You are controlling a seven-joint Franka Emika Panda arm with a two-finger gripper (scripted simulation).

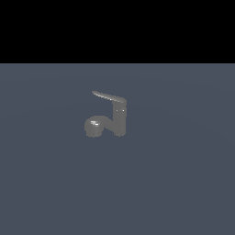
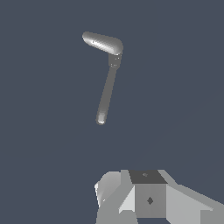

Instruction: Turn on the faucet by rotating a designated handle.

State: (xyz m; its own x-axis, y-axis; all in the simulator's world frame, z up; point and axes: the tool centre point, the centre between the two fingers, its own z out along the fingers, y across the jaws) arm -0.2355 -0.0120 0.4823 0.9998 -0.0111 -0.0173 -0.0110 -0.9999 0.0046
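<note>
- The faucet (image 1: pixel 118 120) is seen in the exterior view as a small dark grey fixture standing on a flat blue-grey floor (image 1: pixel 183 183), somewhat toward that view's left of centre.
- An upright cylindrical post is noted, with a neck curving off toward the exterior view's left and ending in a rounded bulb head (image 1: pixel 94 126) set low, close to the floor.
- The handle (image 1: pixel 108 97) is observed on top of the post as a thin, slightly curved blade, tapering to a point toward the exterior view's left, above the bulb head and apart from it.
- No arm or claw is recorded in the exterior view; a black band fills the upper part of that view.
- In the wrist view the faucet (image 2: pixel 114 59) is seen from above, with two limbs meeting at the post: a short, stout, rounded one and a long, thin one.
- Which limb is the handle cannot be settled with certainty from that view alone.
- The gripper (image 2: pixel 148 199) is shown only as pale grey blocky housing at the picture's edge, well apart from the faucet and touching nothing.
- The fingertips are not shown, so whether the claw is spread or closed cannot be told.
- Nothing is seen held.
</note>
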